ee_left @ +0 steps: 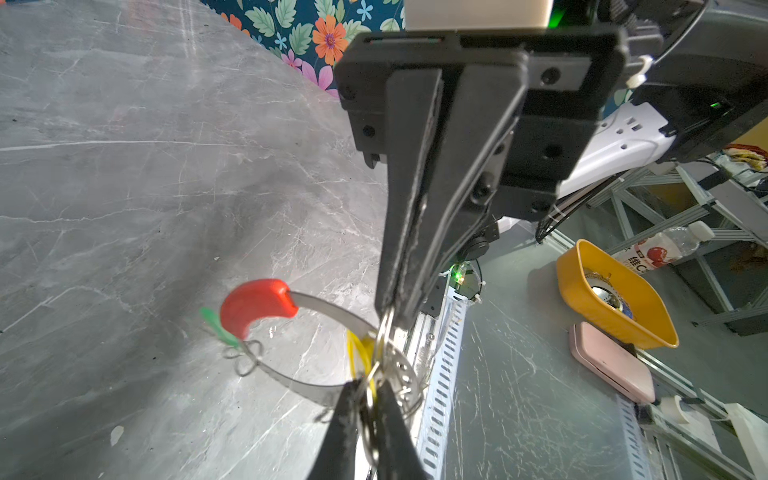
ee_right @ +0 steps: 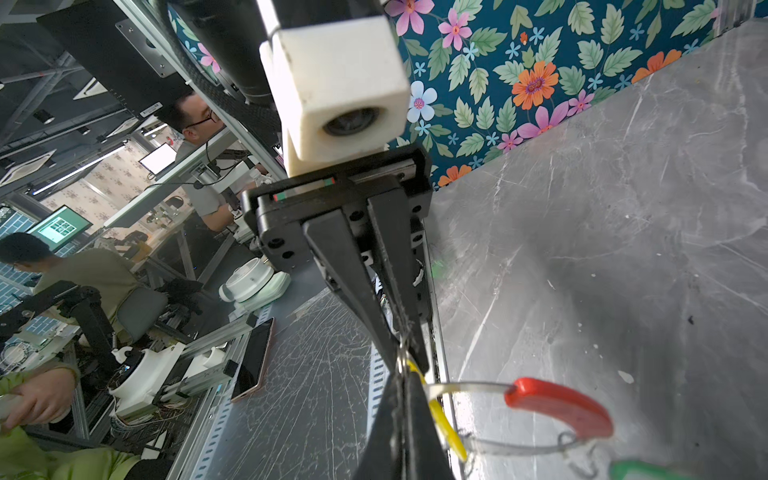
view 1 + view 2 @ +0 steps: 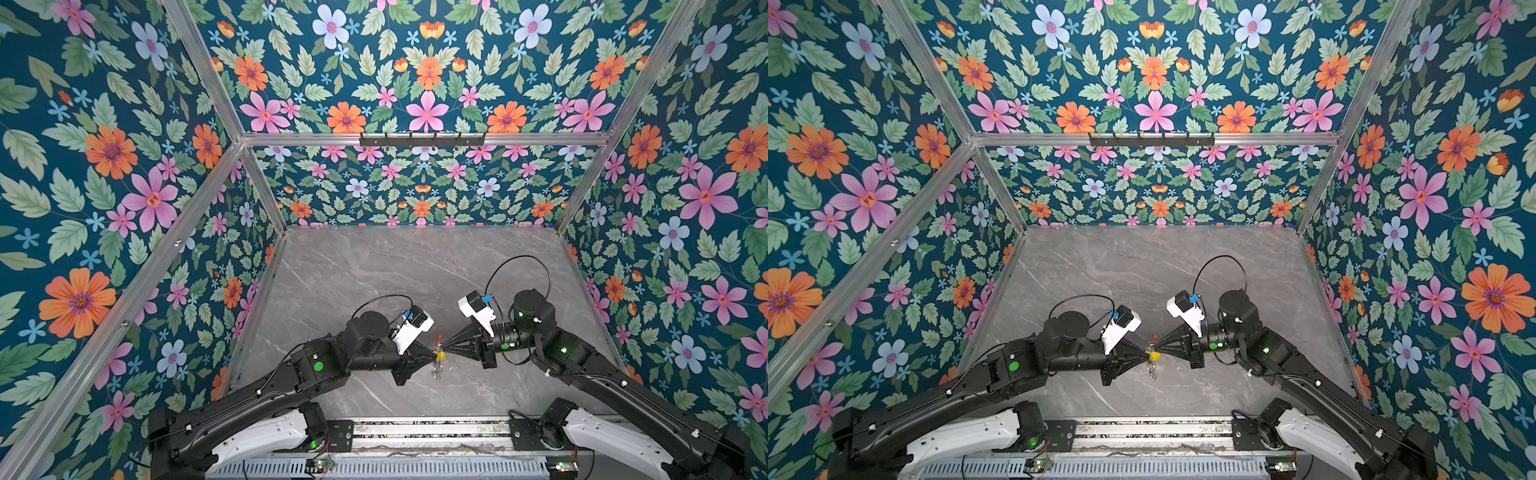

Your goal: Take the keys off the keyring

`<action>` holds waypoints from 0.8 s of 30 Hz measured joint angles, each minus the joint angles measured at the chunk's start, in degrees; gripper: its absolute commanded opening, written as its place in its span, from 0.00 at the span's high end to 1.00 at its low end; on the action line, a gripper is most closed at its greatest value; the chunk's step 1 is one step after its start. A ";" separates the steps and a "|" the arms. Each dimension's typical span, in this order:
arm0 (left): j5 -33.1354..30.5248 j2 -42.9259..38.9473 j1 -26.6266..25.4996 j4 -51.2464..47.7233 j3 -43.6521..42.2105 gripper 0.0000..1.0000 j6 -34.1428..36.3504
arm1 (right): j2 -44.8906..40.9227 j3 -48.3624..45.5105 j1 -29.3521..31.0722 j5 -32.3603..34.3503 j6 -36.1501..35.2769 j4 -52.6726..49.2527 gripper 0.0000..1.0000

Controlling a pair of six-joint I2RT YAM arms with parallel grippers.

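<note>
- Grey metal comes first: the keyring (image 1: 299, 384), a thin hoop with a red sleeve (image 1: 253, 305) over part of its arc, is held up between the two hands near the front middle of the marble tabletop (image 3: 374, 270). It seems to hang clear of the surface, but we cannot be fully sure.
- The left hand (image 1: 369, 386) is closed narrow. Between its fingers we see the yellow key tag (image 1: 358, 353) and a piece of silver ring.
- The right hand (image 1: 390, 311) is also closed tight, tip to tip with the left one. A loop of the small silver split ring (image 1: 405, 374) comes out at its tip, so we judge that it pinches this ring.
- Whether one of the hands also clamps the hoop band itself, we cannot tell, because the pieces are crowded together there.
- The green key tag (image 1: 216, 326) hangs by its own wire ring (image 1: 245, 359) on the hoop, just beside the red sleeve and apart from both hands. Neither hand touches it.
- In a top view the spot of yellow sits exactly where the two tips meet.
- Our judgement of the progress: nothing is removed yet. The green tag is clearly on the hoop, the yellow one appears threaded on it too, and no tag lies loose on the tabletop.
- The step in hand looks like working the yellow tag's split ring off the hoop. After that the green tag remains, so most of the task is left.
</note>
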 measured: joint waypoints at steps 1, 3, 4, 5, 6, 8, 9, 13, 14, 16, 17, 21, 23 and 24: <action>0.00 -0.09 0.00 0.24 -0.13 1.00 -0.02 | -0.22 -0.31 0.00 0.26 0.13 0.46 1.00; -0.04 -0.17 0.00 0.63 -0.35 1.00 -0.02 | -0.66 -0.90 0.00 0.72 0.90 1.27 1.00; -0.07 -0.20 0.00 0.90 -0.42 1.00 -0.02 | -0.92 -1.20 0.02 1.03 0.98 1.81 1.00; -0.07 -0.22 0.00 1.20 -0.50 1.00 -0.02 | -1.18 -1.46 0.02 1.18 1.33 2.34 1.00; -0.09 -0.22 0.00 1.75 -0.68 1.00 -0.04 | -1.53 -1.75 0.00 1.53 1.95 2.97 1.00; -0.11 -0.28 0.00 2.69 -1.11 1.00 -0.20 | -1.92 -1.99 0.00 2.05 2.56 3.78 1.00; -0.13 -0.33 0.00 3.23 -1.44 1.00 -0.22 | -2.03 -2.12 0.02 2.40 3.02 4.42 1.00; -0.44 -0.46 0.00 5.53 -2.89 1.00 -0.46 | -2.03 -2.40 0.02 2.80 4.92 6.49 1.00; -0.44 -0.52 0.00 5.95 -3.06 1.00 -0.70 | -2.03 -2.51 0.02 2.93 5.40 6.91 1.00; -0.44 -0.59 0.00 6.64 -3.30 1.00 -1.49 | -2.01 -2.58 0.00 2.95 5.92 7.39 1.00; -0.44 -0.59 0.00 6.93 -3.39 1.00 -1.49 | -2.01 -2.58 0.00 2.95 6.25 7.58 1.00; -0.68 -1.03 0.00 6.80 -3.41 0.69 -1.46 | -2.12 -2.54 0.02 2.86 6.67 7.67 1.00; -1.70 -1.99 -0.04 5.40 -3.41 0.66 -1.70 | -2.67 -2.38 0.00 2.69 6.58 7.56 1.00; -2.03 -2.86 -0.04 4.57 -3.41 0.65 -1.64 | -3.04 -2.27 0.00 2.58 6.29 7.41 1.00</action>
